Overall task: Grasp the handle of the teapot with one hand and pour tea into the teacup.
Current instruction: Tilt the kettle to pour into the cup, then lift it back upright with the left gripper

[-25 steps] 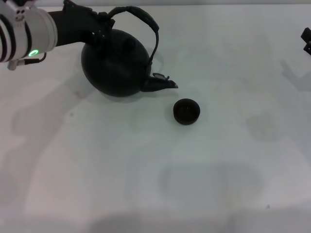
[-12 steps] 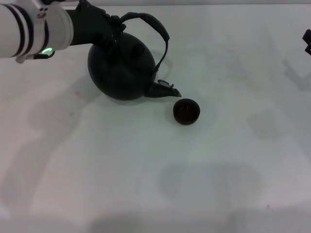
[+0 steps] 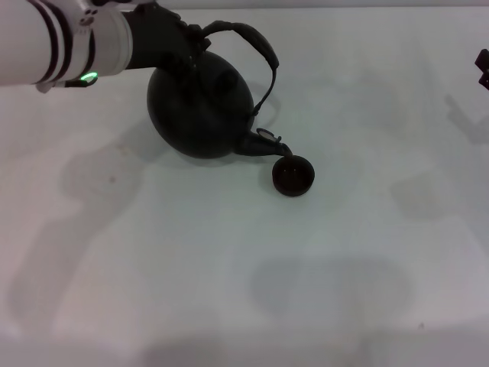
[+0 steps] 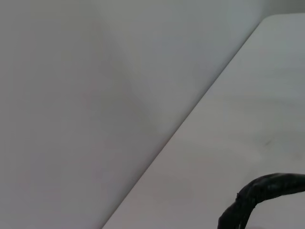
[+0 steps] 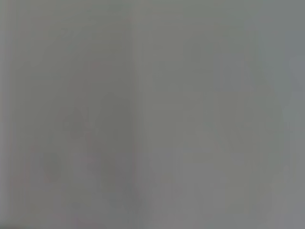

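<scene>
Head view: the teapot (image 3: 200, 111), tipped toward the teacup (image 3: 293, 175), hangs with its spout (image 3: 265, 143) at the cup's far rim, above the white table (image 3: 229, 290). The left gripper (image 3: 187, 42) is clamped on the handle (image 3: 256, 53) near its rear end. Pouring cleanly likely calls for slow tilting, keeping the spout over the cup's centre. The right gripper (image 3: 482, 65) sits parked at the table's far right edge; whether it is open cannot be told.
</scene>
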`<control>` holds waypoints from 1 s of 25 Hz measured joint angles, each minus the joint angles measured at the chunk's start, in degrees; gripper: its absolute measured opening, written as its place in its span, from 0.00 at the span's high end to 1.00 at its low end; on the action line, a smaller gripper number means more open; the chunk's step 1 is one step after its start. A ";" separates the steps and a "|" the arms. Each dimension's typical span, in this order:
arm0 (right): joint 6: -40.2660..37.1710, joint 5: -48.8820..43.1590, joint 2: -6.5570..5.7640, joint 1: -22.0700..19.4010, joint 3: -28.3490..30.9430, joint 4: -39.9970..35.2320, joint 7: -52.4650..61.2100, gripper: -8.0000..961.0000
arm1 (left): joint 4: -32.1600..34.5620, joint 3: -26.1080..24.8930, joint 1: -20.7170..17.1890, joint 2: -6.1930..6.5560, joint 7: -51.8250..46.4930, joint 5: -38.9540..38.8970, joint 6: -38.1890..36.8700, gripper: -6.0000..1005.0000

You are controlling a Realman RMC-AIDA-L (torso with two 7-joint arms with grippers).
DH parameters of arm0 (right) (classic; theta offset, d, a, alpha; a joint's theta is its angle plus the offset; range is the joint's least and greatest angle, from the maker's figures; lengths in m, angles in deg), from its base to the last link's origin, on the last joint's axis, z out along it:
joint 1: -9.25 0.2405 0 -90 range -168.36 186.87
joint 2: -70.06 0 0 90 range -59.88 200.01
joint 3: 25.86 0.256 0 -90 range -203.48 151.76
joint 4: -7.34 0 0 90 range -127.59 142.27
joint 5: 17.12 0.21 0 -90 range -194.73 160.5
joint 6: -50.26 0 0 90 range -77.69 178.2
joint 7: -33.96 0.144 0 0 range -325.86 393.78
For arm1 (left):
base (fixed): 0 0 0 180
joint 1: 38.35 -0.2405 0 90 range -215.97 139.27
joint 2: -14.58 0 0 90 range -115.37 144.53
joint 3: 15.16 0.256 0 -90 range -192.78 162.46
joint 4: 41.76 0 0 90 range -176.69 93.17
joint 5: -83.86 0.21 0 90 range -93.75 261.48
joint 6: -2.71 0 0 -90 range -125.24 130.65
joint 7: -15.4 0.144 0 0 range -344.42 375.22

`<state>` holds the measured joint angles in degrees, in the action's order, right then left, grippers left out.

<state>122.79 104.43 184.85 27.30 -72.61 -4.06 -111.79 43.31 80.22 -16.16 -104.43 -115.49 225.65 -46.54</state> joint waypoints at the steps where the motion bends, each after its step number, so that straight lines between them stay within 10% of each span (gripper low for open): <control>1: -0.17 0.00 0.00 0.04 0.00 0.01 0.01 0.09 | 0.16 0.10 0.17 0.00 -0.20 0.36 -0.24 0.86; 25: -1.36 0.00 0.09 1.06 0.00 0.08 0.04 0.09 | 2.25 3.82 4.39 -0.03 -3.54 7.87 -4.03 0.86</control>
<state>121.44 104.43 184.94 28.36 -72.61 -3.98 -111.76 45.56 84.04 -11.77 -104.46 -119.03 233.52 -50.56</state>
